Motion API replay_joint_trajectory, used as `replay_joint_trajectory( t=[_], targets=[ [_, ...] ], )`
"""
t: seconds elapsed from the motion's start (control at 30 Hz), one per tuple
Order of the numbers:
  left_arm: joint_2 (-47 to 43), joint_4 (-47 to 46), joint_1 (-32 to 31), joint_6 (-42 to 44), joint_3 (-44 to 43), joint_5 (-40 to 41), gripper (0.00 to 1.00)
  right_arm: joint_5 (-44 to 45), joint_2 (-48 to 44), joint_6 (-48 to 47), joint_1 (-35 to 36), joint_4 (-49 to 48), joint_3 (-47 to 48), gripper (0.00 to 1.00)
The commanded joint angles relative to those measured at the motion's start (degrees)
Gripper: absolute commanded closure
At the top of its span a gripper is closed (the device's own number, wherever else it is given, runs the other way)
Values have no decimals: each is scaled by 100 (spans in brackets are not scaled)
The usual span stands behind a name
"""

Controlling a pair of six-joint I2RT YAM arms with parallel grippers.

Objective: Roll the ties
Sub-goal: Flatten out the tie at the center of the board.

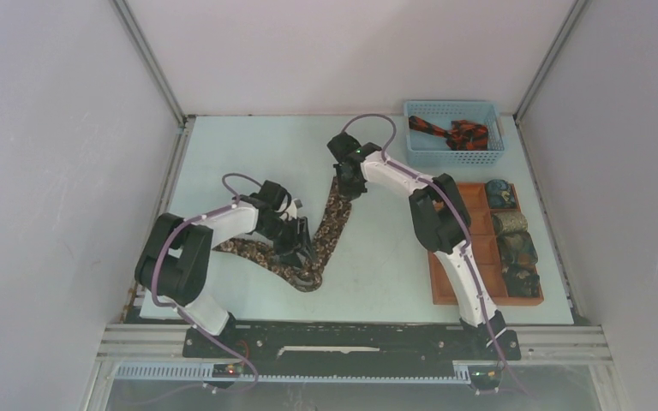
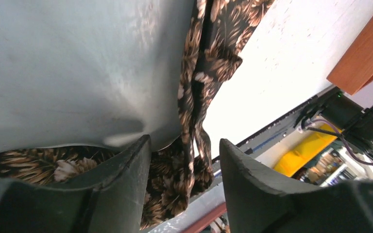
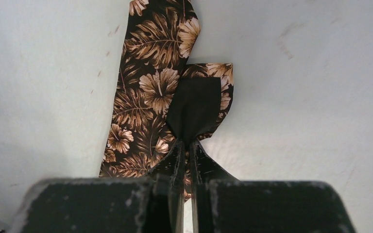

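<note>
A dark brown tie (image 1: pixel 330 231) with tan floral print lies in a zigzag on the pale table (image 1: pixel 394 257). Its bend is near the front at the middle. My right gripper (image 1: pixel 349 190) is at the tie's far end. In the right wrist view that gripper (image 3: pixel 187 144) is shut on a folded-over tip of the tie (image 3: pixel 148 97), whose black lining shows. My left gripper (image 1: pixel 302 254) hovers over the near stretch by the bend. In the left wrist view its jaws (image 2: pixel 183 145) stand open, with the tie (image 2: pixel 196 82) lying loose between them, not clamped.
A blue mesh basket (image 1: pixel 420 152) at the back right holds a black and red-orange tie (image 1: pixel 450 133). An orange-brown compartment tray (image 1: pixel 445 287) along the right edge holds several rolled ties (image 1: pixel 510 223) in its right column. Walls enclose the table.
</note>
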State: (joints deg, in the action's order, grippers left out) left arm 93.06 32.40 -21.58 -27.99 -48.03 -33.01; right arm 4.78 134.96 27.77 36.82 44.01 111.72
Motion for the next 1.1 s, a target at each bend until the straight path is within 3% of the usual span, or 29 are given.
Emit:
replay_joint_trajectory(
  t=[0.0,0.13,0.27,0.8,1.07],
  targets=[
    [-312,211,5,165,-447,460,38,111,355,-147,-418,136,367,100],
    [-644,372,14,228,-768,1156,25,-83,503,-183,-647,161,655,100],
    [-919,671,2,415,-1104,1879,20,-151,661,-255,-861,157,974,100],
    [-1863,903,-113,782,-878,3140,21,-86,1207,19,-1665,-784,2126,100],
    [-1281,749,-842,901,-1047,3284,22,-410,1277,280,-1922,-1169,2140,100]
  ],
)
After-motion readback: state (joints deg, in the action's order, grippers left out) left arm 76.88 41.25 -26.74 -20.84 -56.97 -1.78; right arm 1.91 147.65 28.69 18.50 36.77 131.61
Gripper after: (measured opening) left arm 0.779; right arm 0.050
